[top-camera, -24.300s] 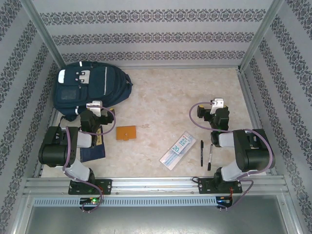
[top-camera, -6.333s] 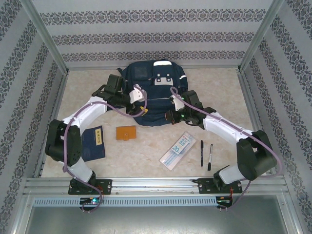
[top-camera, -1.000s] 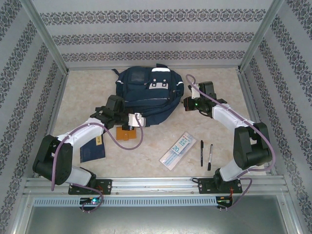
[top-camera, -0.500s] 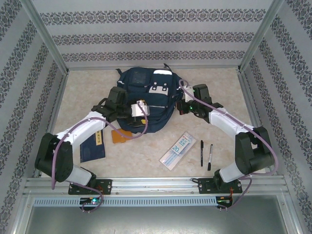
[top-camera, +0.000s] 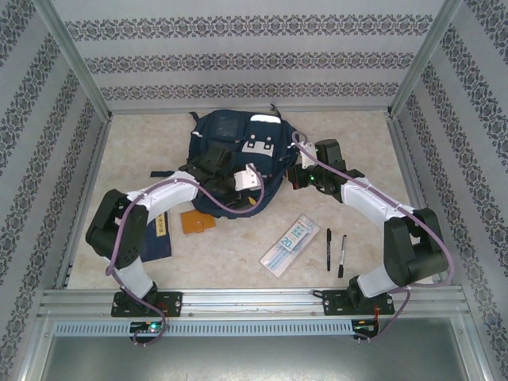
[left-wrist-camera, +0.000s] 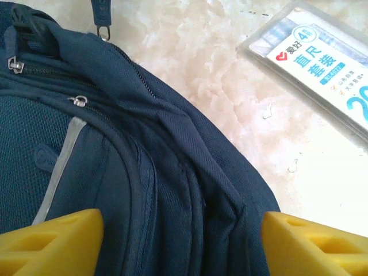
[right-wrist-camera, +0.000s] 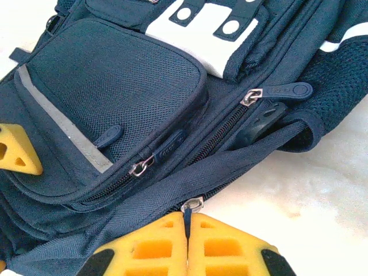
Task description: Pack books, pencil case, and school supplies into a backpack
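left gripper (left-wrist-camera: pixel 183 237) spread, now farther across backpack (top-camera: pixel 230 139); right gripper (right-wrist-camera: pixel 185 221) tight on zipper pull (right-wrist-camera: pixel 191 204)

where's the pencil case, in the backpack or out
Out: the pencil case lies flat on the table, in front of the backpack and apart from it.

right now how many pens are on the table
2: a slim all-black pen just right of the flat pale translucent ruler set, and a slim black pen with a white section beside it, further right. None seems hidden.
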